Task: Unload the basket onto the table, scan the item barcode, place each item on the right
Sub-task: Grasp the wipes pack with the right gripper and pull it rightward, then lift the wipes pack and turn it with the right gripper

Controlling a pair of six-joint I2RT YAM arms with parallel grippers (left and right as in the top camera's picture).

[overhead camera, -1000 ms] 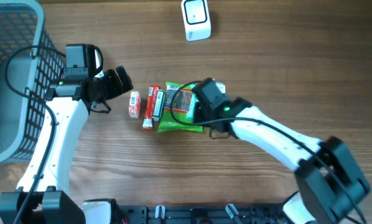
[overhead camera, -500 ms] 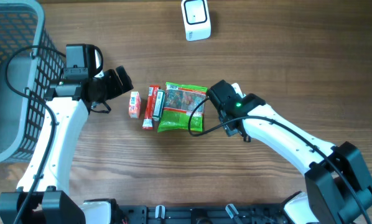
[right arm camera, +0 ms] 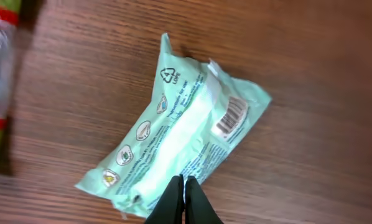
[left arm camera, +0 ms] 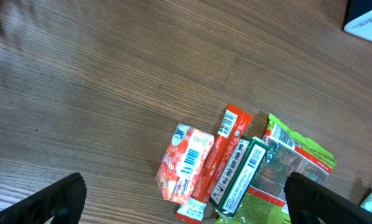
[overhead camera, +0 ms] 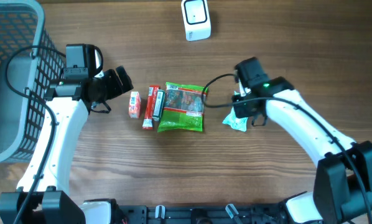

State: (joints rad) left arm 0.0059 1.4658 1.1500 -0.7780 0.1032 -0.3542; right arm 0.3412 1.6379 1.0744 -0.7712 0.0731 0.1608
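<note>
**A:** Overhead: right gripper [overhead camera: 239, 113] sits right of the pile, clenched on the mint packet [overhead camera: 234, 122]. Right wrist view agrees: jaws pressed together at the packet's near edge, film pinched between them as far as I can tell.

**B:** Where's the packet exactly?

**A:** Apart from the other goods, under the gripper, on or just above the table [overhead camera: 285, 43]. Can't tell if it's lifted. Well apart from the scanner [overhead camera: 196, 18] at the far edge.

**B:** So item picked, scan not yet done?

**A:** That's my read. The barcode [right arm camera: 231, 117] faces up toward the wrist camera, near one corner of the packet. Next move: carry it to the scanner and turn that face to the reading window. Can't tell from above which way the window points. The grip is on one edge of soft film only, so I'd expect droop or twist. Rotate the wrist slowly.

**B:** Left arm?

**A:** Left gripper [overhead camera: 120, 81] is spread wide and holds nothing, near the pile. Pile is the small red packet [overhead camera: 134, 104], red bar [overhead camera: 150, 107], dark green bar [overhead camera: 159, 104] and green snack bag [overhead camera: 183, 109], packed side by side.

**B:** Surface, room?

**A:** Flat wood-grain tabletop. Grey mesh basket [overhead camera: 40, 93] at the left edge. Nothing beyond the table shows.
</note>
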